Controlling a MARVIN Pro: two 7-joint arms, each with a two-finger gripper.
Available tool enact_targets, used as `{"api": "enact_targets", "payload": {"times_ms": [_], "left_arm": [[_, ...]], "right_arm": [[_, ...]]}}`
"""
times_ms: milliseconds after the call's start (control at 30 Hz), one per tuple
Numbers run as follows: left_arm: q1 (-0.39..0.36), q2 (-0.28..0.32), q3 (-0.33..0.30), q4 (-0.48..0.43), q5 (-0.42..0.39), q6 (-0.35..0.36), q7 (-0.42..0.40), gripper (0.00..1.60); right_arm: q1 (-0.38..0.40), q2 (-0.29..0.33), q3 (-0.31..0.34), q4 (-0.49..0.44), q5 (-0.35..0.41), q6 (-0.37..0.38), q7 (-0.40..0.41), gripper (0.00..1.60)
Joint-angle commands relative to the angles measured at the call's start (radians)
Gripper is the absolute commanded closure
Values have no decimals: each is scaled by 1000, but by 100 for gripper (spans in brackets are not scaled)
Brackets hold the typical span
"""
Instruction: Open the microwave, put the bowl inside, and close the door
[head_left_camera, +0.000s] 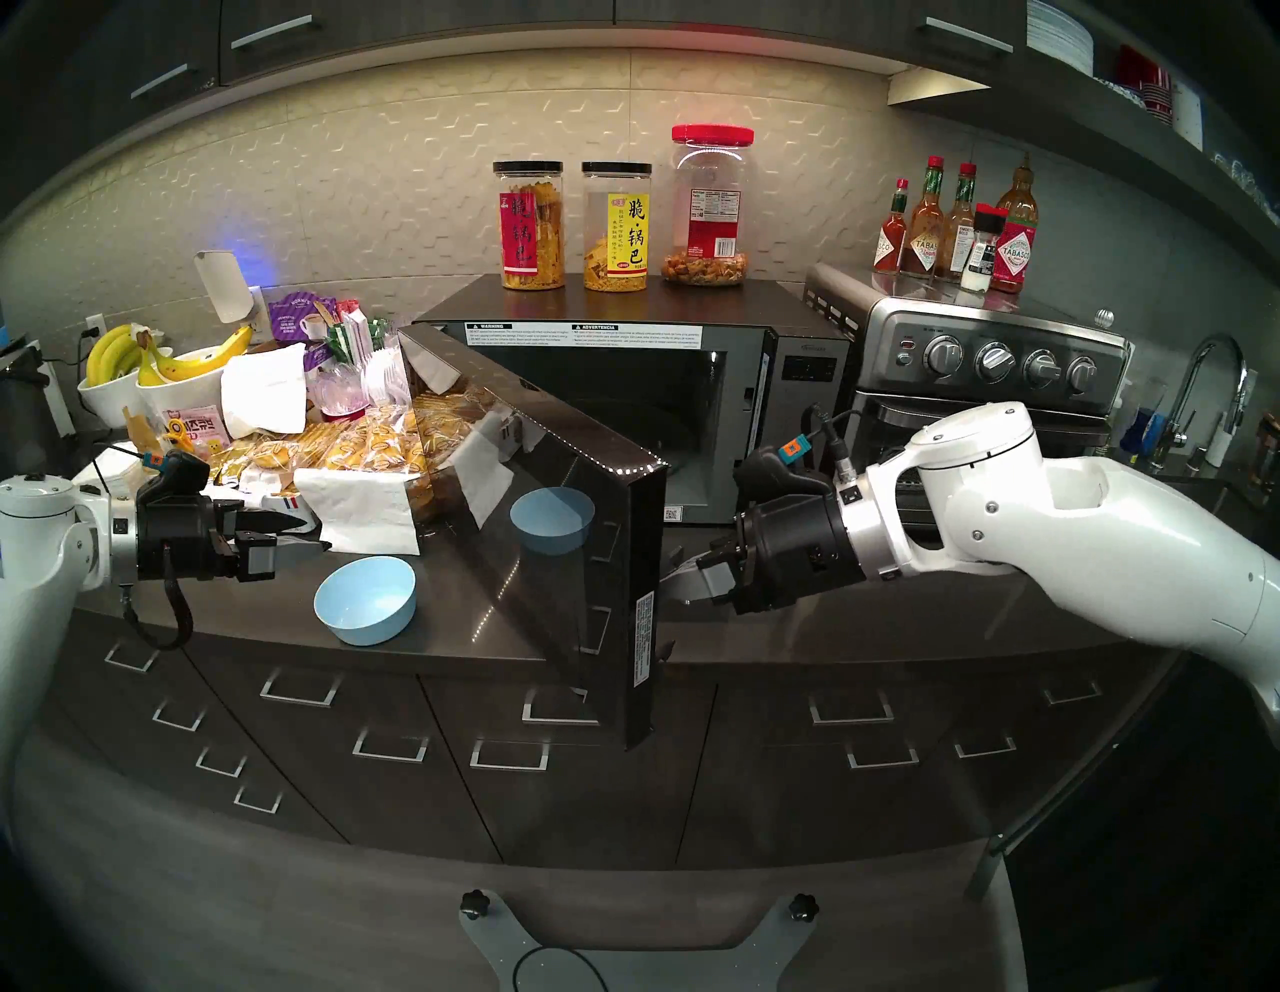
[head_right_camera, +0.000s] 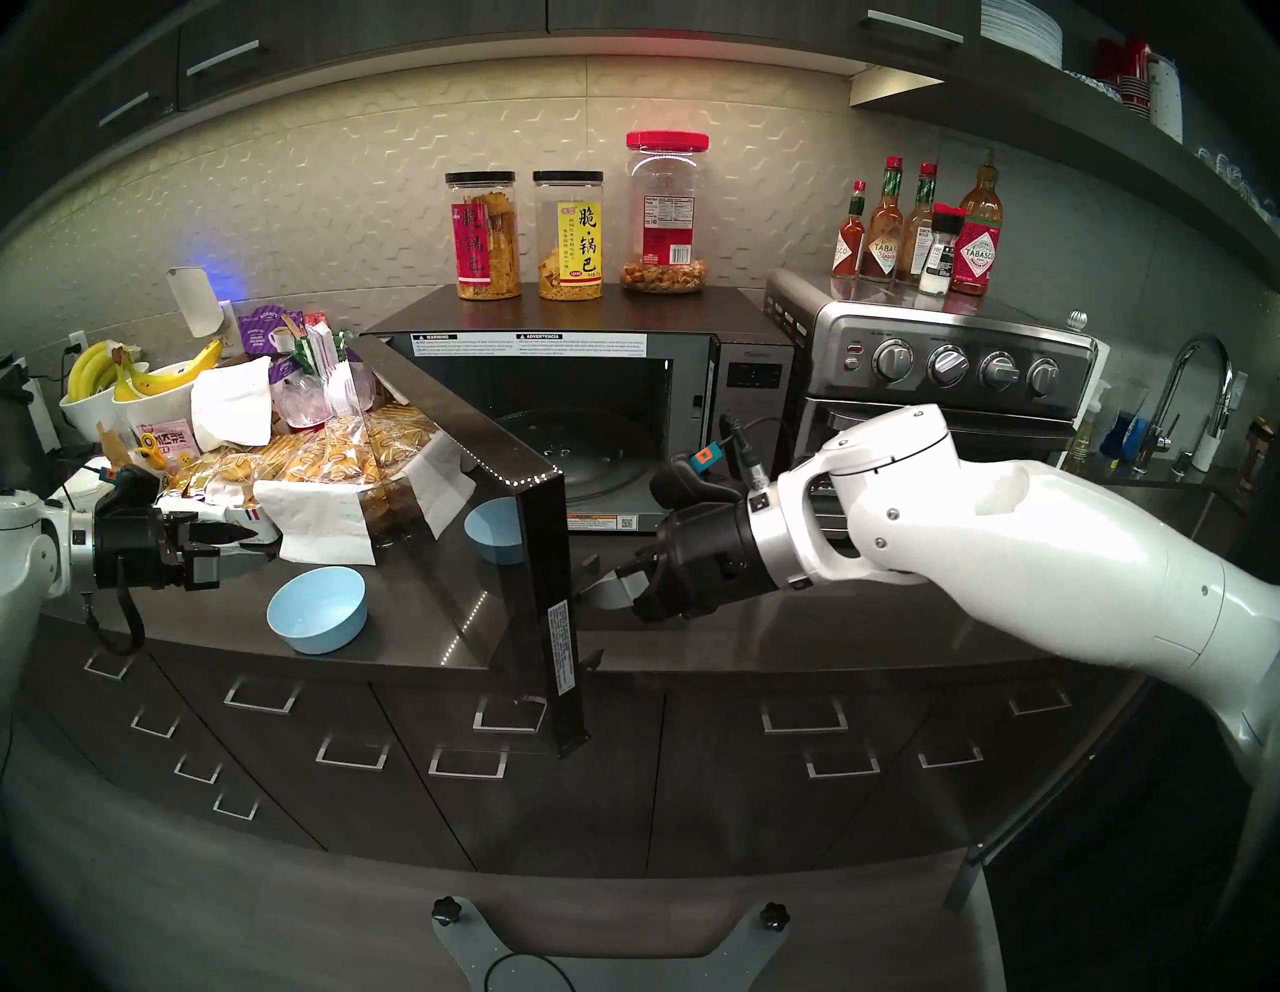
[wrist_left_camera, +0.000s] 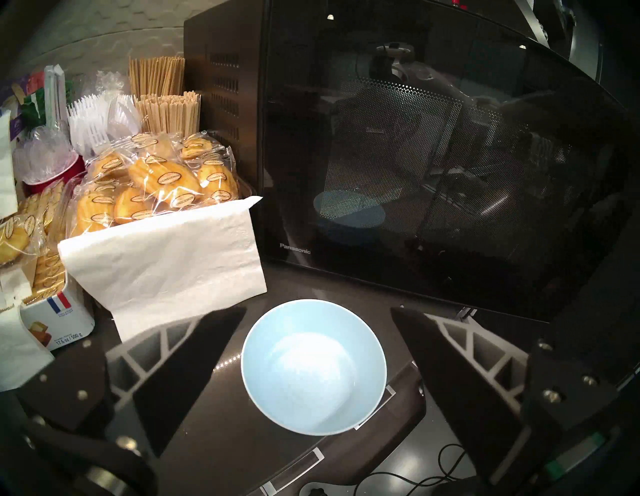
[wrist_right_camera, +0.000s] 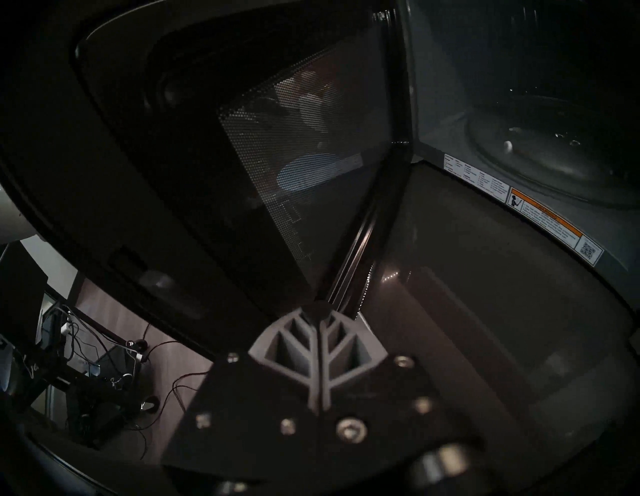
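The microwave (head_left_camera: 807, 388) stands on the counter with its door (head_left_camera: 554, 554) swung wide to the left, showing the dark cavity and glass turntable (wrist_right_camera: 554, 159). The light-blue bowl (head_left_camera: 365, 600) sits upright on the counter left of the door, which mirrors it. My left gripper (head_left_camera: 308, 533) is open, level with the bowl and just left of it; in the left wrist view the bowl (wrist_left_camera: 313, 367) lies between the spread fingers (wrist_left_camera: 194, 363). My right gripper (head_left_camera: 682, 576) is shut and empty, its tips at the door's free edge, about halfway up.
A stainless toaster oven (head_left_camera: 990, 374) carrying sauce bottles (head_left_camera: 963, 228) stands right of the microwave, a faucet (head_left_camera: 1205, 388) beyond. Three jars (head_left_camera: 530, 228) top the microwave. A napkin-draped snack basket (head_left_camera: 360, 450), cutlery and banana bowls (head_left_camera: 152, 367) crowd the left. Drawers (head_left_camera: 388, 748) run below.
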Motion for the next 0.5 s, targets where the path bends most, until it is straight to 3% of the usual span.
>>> {"api": "enact_targets", "payload": {"times_ms": [0, 467], "left_arm": [[-6, 4, -16, -6, -2, 1, 1, 0], [-6, 4, -16, -6, -2, 1, 1, 0]], "right_arm": [[28, 9, 12, 52, -22, 12, 88, 160], [18, -5, 14, 58, -49, 12, 129, 160]]}}
